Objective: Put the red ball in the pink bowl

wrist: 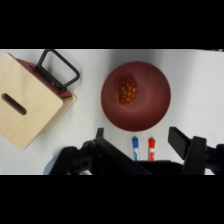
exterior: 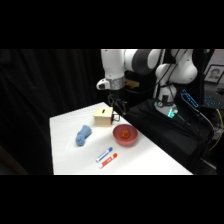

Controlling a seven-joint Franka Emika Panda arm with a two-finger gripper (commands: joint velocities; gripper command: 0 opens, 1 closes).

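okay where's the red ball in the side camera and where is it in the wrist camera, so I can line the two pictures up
Side view: the red ball sits inside the pink bowl, right of centre, beside the tan box.
Wrist view: the red ball lies in the pink bowl, upper centre, a little left of the bowl's middle.
Shared landmark: the blue marker and red marker, side by side near the bowl.

In the side view, the arm (exterior: 131,61) is cut off by the picture's top edge. The gripper (exterior: 117,106) hangs dark against the black cloth behind it, too indistinct to read. The red ball (exterior: 124,133) is only a faint blur in the pink bowl (exterior: 125,136).

In the wrist view, the gripper's linkage hides the lower parts of the two markers (wrist: 143,148), and the tan box (wrist: 27,100) runs off the left edge.
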